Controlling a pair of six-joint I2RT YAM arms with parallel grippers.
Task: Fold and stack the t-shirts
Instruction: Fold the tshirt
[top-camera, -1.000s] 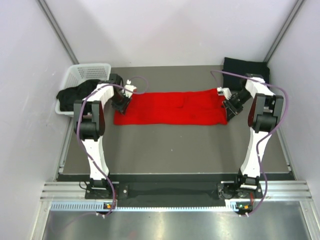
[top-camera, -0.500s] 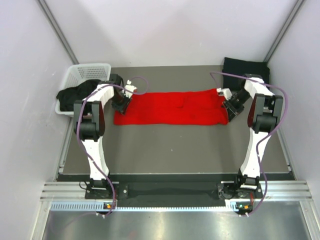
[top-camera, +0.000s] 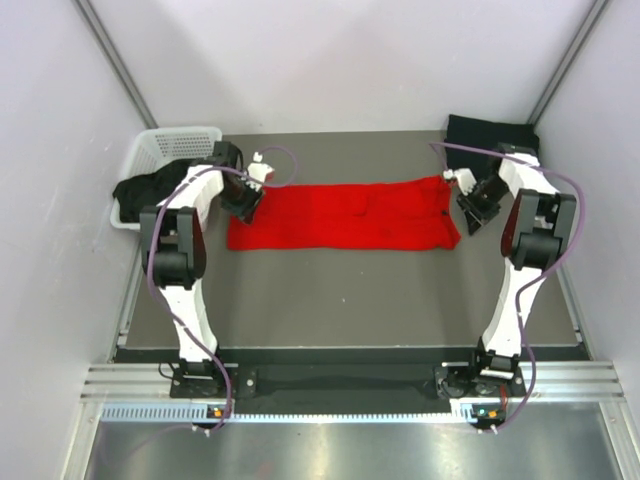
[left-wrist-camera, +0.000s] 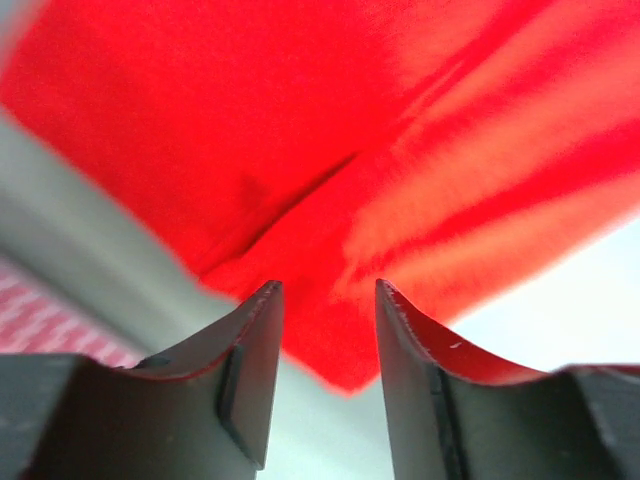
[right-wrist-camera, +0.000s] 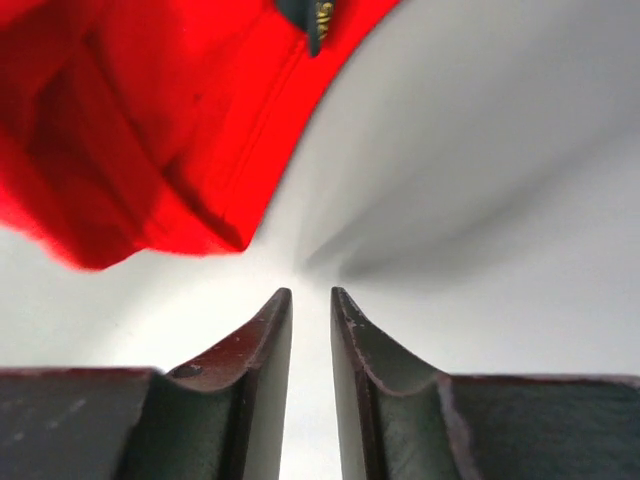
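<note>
The large red t-shirt (top-camera: 340, 215) lies folded into a long flat strip across the middle of the table. My left gripper (top-camera: 243, 207) is at its left end. In the left wrist view the jaws (left-wrist-camera: 328, 300) stand apart and empty, with a corner of the red cloth (left-wrist-camera: 350, 120) just beyond the tips. My right gripper (top-camera: 472, 212) is just off the strip's right end. Its jaws (right-wrist-camera: 311, 300) stand a narrow gap apart over bare table, with the red cloth (right-wrist-camera: 150, 120) to the upper left. A folded black t-shirt (top-camera: 490, 135) lies at the back right corner.
A white lattice basket (top-camera: 165, 145) stands at the back left, with a black garment (top-camera: 150, 187) spilling over its near side. Walls close in on the table at left, right and back.
My right gripper has moved right and back, off the red shirt's right end. My left gripper has shifted slightly back. The shirt lies as before.
</note>
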